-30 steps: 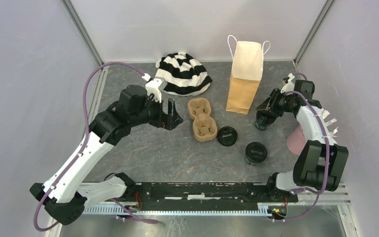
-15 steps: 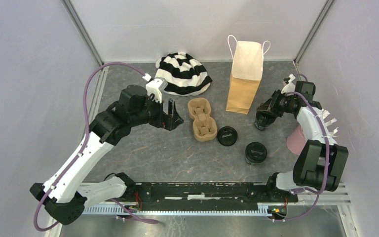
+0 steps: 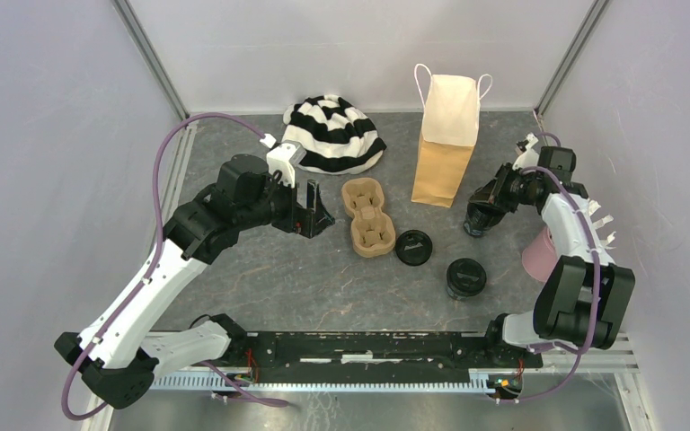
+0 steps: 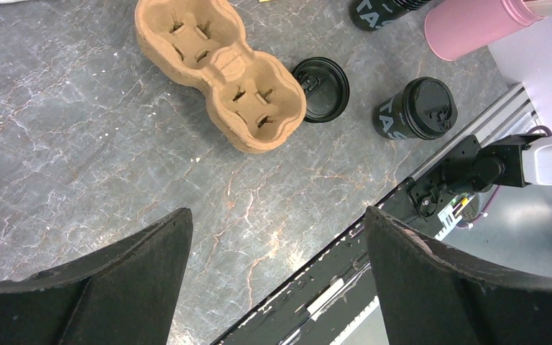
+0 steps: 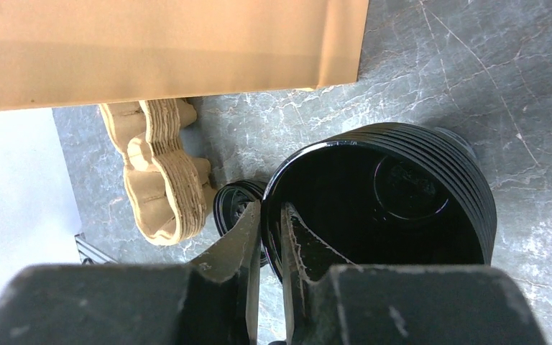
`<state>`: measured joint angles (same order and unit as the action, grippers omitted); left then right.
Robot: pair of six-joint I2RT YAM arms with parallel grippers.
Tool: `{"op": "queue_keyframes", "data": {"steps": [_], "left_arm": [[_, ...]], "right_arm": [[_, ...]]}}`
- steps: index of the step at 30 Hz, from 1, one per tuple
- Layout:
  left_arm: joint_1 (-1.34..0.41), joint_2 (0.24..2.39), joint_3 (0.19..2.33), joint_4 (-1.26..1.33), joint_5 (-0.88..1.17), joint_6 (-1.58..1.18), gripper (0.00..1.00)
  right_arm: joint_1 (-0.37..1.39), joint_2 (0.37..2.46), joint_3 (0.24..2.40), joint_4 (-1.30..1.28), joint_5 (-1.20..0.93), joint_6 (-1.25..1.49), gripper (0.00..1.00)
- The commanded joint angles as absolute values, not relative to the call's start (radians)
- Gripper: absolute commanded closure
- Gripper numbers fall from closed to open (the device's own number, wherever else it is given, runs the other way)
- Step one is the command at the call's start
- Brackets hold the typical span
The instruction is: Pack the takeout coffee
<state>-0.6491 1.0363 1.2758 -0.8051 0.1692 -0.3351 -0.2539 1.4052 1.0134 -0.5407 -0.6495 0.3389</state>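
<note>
The left arm (image 3: 148, 287) and right arm (image 3: 568, 224) wear white shells between black joint housings, each trailed by a purple cable (image 3: 163, 153). The left claw (image 4: 277, 230) has broad, grainy black fingers (image 4: 115, 287); the right claw (image 5: 270, 215) has narrower, scuffed ones.

Lidless black ribbed cup (image 5: 374, 215), mouth up, rim pinched in the jaws of the right gripper (image 5: 271, 210), loose flat black lid (image 3: 413, 246) on the table (image 3: 305, 278) at its eight o'clock, second black cup (image 3: 465, 277), lidded and upright, at its six o'clock
</note>
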Motion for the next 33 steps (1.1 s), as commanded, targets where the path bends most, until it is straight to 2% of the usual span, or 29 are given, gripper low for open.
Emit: {"op": "queue_keyframes", "data": {"steps": [1, 7, 13, 20, 33], "left_arm": [[-0.643, 1.034, 1.278, -0.758, 0.2, -0.311, 0.05], [-0.643, 1.032, 1.273, -0.752, 0.21, -0.314, 0.05], [-0.643, 1.03, 1.27, -0.747, 0.215, -0.318, 0.06], [-0.643, 1.03, 1.27, -0.746, 0.221, -0.319, 0.06], [-0.644, 1.032, 1.272, -0.745, 0.223, -0.323, 0.06]], "right_arm": [[-0.258, 1.366, 1.059, -0.577, -0.634, 0.304, 0.92], [-0.249, 1.359, 1.085, -0.607, -0.611, 0.293, 0.95], [-0.188, 1.373, 1.162, -0.692, -0.461, 0.23, 1.0], [-0.077, 1.403, 1.257, -0.781, -0.263, 0.185, 1.0], [0.056, 1.423, 1.287, -0.815, -0.124, 0.177, 1.0]]}}
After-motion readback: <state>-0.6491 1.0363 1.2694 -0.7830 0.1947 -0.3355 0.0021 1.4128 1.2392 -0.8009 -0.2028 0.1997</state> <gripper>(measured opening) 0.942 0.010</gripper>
